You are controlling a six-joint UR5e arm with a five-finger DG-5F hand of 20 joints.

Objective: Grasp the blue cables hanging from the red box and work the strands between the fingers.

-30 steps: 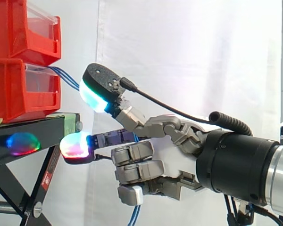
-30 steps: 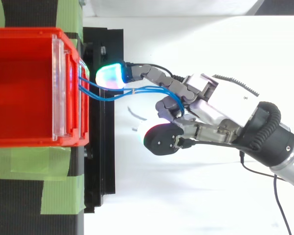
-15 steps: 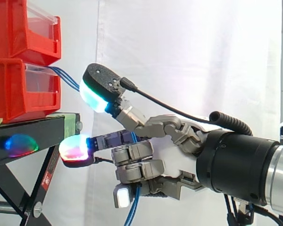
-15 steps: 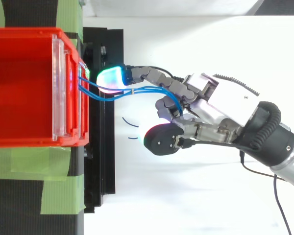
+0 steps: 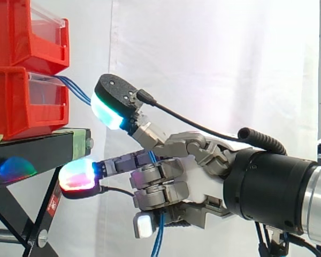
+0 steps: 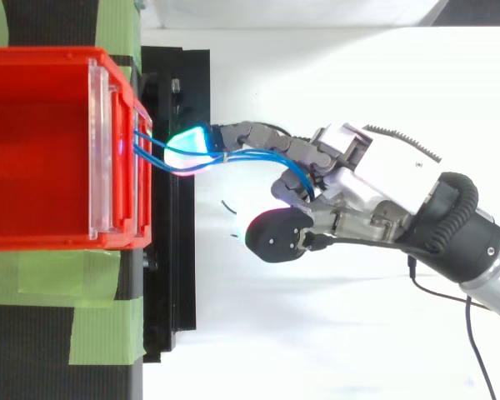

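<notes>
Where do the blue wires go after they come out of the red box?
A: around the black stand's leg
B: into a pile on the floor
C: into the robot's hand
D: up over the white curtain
C: the thin blue cables run from the red plastic bin straight across into the hand, whose curled fingers close round them.

Two red bins (image 5: 22, 101) sit stacked on a black stand (image 5: 37, 151) before a white curtain (image 5: 214, 59). Blue cables (image 5: 77, 90) leave the lower bin's front and pass behind a raised cyan-glowing fingertip. The hand (image 5: 195, 174) reaches in from the right, its lower fingers curled round the cables, which hang down below them.
</notes>
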